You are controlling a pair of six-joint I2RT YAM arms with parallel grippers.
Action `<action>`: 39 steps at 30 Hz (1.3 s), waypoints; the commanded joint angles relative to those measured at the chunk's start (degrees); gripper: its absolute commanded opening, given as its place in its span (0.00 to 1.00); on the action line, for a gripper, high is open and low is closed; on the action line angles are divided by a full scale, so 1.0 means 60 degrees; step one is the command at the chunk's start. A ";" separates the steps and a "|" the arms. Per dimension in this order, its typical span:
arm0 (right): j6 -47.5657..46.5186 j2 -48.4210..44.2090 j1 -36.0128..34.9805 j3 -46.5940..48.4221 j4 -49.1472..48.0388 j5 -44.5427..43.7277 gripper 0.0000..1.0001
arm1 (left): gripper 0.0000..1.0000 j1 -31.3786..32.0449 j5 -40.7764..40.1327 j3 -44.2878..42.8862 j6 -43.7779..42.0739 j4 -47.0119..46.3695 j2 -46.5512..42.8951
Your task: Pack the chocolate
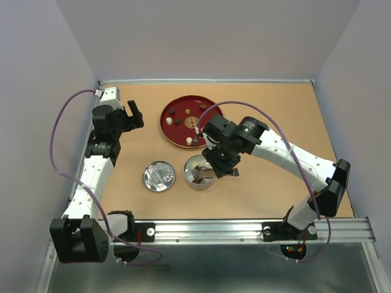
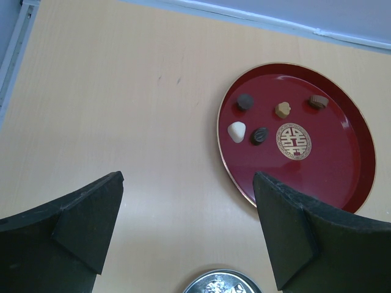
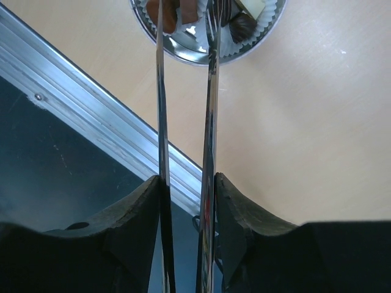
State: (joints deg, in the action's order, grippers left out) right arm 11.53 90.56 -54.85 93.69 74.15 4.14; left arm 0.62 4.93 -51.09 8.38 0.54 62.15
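Several chocolate pieces (image 2: 259, 135), dark, tan and white, lie on the red plate (image 2: 330, 165) at the back middle of the table. More chocolate (image 3: 242, 27) sits in white paper cups inside the round tin (image 1: 198, 173). My right gripper (image 3: 189, 189) is shut on the long metal tongs (image 3: 211, 122), its fingers pressed against the two arms. The arms stand a little apart and their tips reach into the tin (image 3: 201, 55). My left gripper (image 2: 189, 226) hangs open and empty over bare table, left of the plate (image 1: 168, 113).
The tin's silver lid (image 1: 159, 176) lies flat to the left of the tin, and its edge shows below my left gripper (image 2: 223, 284). An aluminium rail (image 3: 91, 110) runs along the near table edge. Walls close in the left, back and right sides.
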 commanded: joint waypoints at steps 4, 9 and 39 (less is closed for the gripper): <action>0.0290 -0.0284 -0.0072 0.1142 -0.0361 -0.0587 0.44 | 0.99 -0.0031 0.0014 -0.0128 -0.0093 -0.0236 -0.0104; 0.0393 -0.0358 -0.0072 0.1567 -0.0449 -0.1040 0.41 | 0.99 -0.0031 0.0028 -0.0127 -0.0079 -0.0236 -0.0075; -0.1233 0.3581 0.1070 0.3442 -0.5078 -0.4835 0.41 | 0.99 -0.0031 0.0350 -0.0127 0.0009 -0.0294 -0.0105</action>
State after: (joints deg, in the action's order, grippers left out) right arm 5.72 111.50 -49.74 108.47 50.17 -21.12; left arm 0.62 5.93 -51.09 8.43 0.56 62.15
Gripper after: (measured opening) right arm 0.406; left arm 0.986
